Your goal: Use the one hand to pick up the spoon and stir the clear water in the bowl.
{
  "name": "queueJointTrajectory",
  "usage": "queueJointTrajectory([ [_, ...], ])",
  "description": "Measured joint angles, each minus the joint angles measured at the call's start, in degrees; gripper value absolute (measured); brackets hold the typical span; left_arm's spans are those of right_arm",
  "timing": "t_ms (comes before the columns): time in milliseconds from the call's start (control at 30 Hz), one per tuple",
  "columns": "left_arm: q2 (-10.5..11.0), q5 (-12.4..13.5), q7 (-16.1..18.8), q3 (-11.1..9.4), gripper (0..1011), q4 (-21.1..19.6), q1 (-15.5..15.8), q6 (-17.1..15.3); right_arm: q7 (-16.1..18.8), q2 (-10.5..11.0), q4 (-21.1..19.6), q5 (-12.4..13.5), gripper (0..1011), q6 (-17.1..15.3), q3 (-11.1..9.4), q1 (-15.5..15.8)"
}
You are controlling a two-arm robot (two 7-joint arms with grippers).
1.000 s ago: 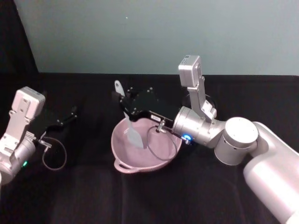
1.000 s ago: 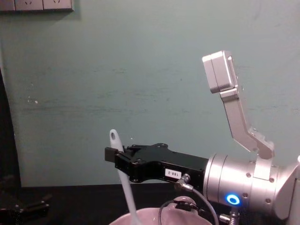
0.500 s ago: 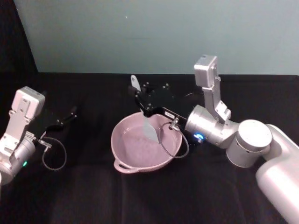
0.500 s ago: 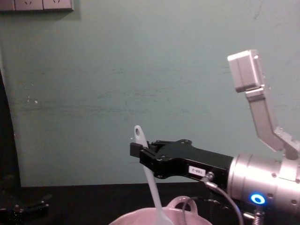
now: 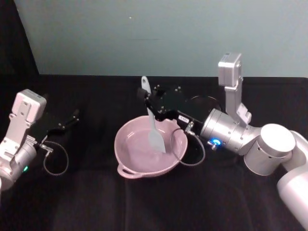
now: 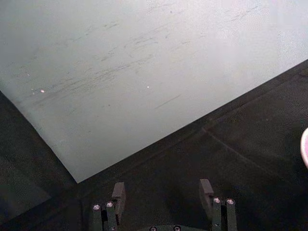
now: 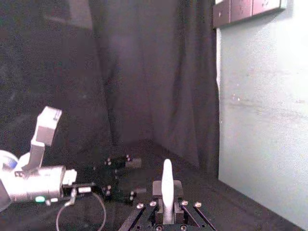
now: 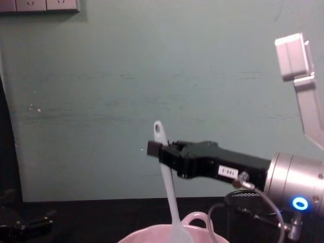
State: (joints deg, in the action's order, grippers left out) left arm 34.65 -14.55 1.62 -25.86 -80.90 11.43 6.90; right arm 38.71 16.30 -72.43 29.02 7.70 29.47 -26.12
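A pale pink bowl sits mid-way across a black tabletop, with a small loop handle on its near rim. The right gripper reaches in level from the right, above the bowl's far rim. This lets the spoon hang nearly upright, its flat blade down inside the bowl and its holed handle end pointing up. That hold looks meant to let the arm sweep the blade through the water, though the water itself cannot be made out. The gripper is clamped tight on the upper handle, just below the hole. The left gripper sits parked at the tabletop's left side, well apart, its fingers spread and holding nothing.
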Motion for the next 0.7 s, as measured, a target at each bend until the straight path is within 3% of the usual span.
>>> queueJointTrajectory([
  [333,0.0,0.0,0.0,0.0,1011,0.0,0.0,0.0,-1.7,0.7,-3.4,2.6,121,-1.0,-1.4,0.0],
  [700,0.0,0.0,0.0,0.0,1011,0.0,0.0,0.0,-5.5,1.3,-7.8,7.6,121,-4.1,-4.3,0.8],
])
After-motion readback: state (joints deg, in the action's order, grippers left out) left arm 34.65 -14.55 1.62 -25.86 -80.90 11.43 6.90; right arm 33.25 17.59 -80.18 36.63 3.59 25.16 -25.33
